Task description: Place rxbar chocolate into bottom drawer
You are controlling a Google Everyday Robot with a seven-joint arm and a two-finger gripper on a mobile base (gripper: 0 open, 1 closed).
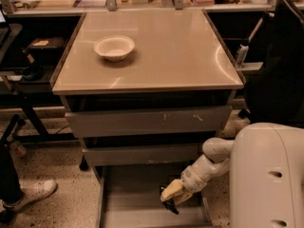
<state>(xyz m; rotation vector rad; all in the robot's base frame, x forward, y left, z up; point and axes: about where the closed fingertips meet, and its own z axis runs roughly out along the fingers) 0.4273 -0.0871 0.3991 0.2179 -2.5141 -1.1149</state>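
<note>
The gripper (171,196) hung low over the open bottom drawer (135,194) with its fingers closed on the rxbar chocolate (172,207). The bar's dark end pointed down to the drawer floor, probably so it could be released inside. I counted one bar, one white bowl (114,47) on the worktop (180,51), and three drawers.
</note>
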